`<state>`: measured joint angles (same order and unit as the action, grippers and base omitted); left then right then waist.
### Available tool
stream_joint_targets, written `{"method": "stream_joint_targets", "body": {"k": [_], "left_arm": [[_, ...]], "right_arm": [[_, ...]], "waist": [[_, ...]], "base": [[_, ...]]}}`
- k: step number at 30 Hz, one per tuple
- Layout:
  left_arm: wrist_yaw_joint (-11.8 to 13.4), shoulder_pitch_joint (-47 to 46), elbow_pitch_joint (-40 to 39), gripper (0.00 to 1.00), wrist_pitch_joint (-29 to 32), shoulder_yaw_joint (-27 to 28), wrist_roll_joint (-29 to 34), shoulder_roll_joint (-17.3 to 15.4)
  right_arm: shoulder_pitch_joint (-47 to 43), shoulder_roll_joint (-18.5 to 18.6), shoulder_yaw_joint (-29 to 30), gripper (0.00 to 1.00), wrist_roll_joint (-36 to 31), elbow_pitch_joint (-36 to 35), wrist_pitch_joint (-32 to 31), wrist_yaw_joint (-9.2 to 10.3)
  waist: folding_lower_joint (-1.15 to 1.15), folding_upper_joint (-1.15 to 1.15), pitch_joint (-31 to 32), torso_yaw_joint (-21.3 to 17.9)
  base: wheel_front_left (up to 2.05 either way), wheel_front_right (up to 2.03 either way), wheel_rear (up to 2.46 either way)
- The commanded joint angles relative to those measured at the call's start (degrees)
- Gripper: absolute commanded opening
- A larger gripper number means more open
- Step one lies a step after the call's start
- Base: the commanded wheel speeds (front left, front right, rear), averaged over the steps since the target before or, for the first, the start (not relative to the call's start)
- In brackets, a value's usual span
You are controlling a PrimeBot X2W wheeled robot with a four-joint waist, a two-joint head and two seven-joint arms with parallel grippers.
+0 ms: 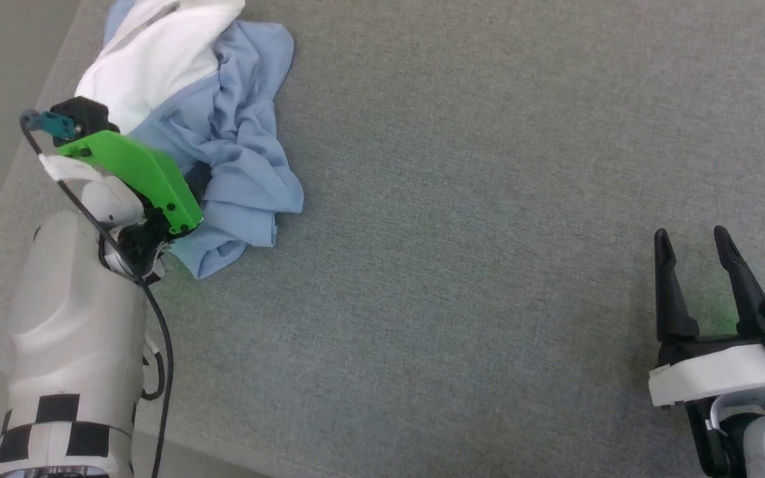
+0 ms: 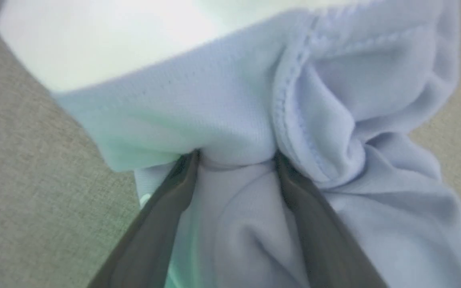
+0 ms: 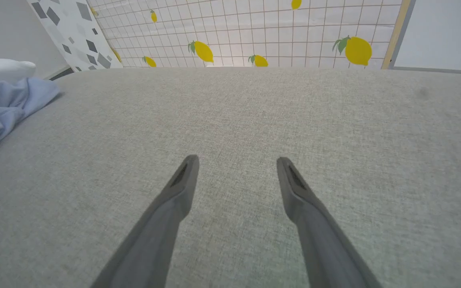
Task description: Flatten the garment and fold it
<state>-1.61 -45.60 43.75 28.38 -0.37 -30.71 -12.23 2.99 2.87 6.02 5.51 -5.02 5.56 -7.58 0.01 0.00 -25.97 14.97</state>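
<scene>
1. Step in hand: the opening grasp. The garment is still a crumpled heap, so flattening has not begun and folding is well off.
2. Light blue short-sleeved knit polo shirt with a white part (image 1: pixel 243 153): lies bunched against the left edge of the table, towards its far end. The weave is soft and fine, in deep rolling folds. A stitched hem (image 2: pixel 290 108) curls through the heap, and the broad white part (image 1: pixel 157 53) lies on top at the far side.
3. Grey woven-fabric table (image 1: pixel 489 265): matte and lightly flecked, with a rounded near-left corner.
4. Left gripper (image 2: pixel 236 156): two long dark fingers, jaws spread wide and not clamped. The tips are pushed into the shirt's folds with cloth bulging between them. A bright green plastic bracket (image 1: pixel 137 169) sits on its wrist.
5. Right gripper (image 1: pixel 691 236): released and holding nothing. It sits low over bare fabric near the table's right edge, well apart from the shirt.
6. Next move, as I judge it: pinch only a thin outer layer — ideally the hem — then lift and draw it out. The right gripper must cross over for a second hold.
</scene>
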Motion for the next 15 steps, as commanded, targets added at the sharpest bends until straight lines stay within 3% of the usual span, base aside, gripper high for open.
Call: {"method": "stream_joint_targets", "body": {"k": [1,6,9,15], "left_arm": [[1.06,2.19,1.35,0.00,-1.93,-0.61,1.08,0.81],[0.89,-0.11,-1.91,0.00,-10.06,1.17,1.08,-0.57],[-0.89,-3.34,-5.33,0.00,-12.81,1.04,1.35,-1.86],[-4.63,-10.64,-14.09,0.00,-12.58,-3.40,1.70,-2.54]], "right_arm": [[0.48,0.00,-0.26,1.00,0.40,0.49,0.67,0.09],[0.57,0.00,-1.31,1.00,1.41,3.02,1.86,0.09],[0.60,0.00,-1.90,1.00,2.66,5.21,3.29,0.09],[0.16,0.00,-2.88,1.00,5.88,10.69,6.06,0.09]], "waist": [[-0.01,0.00,0.92,0.32],[-0.01,0.00,4.65,0.75],[-0.01,0.00,7.86,0.41],[-0.01,0.00,14.72,-2.22]], "base": [[0.00,0.00,0.00],[0.00,0.00,0.00],[0.00,0.00,0.00],[0.00,0.00,0.00]]}}
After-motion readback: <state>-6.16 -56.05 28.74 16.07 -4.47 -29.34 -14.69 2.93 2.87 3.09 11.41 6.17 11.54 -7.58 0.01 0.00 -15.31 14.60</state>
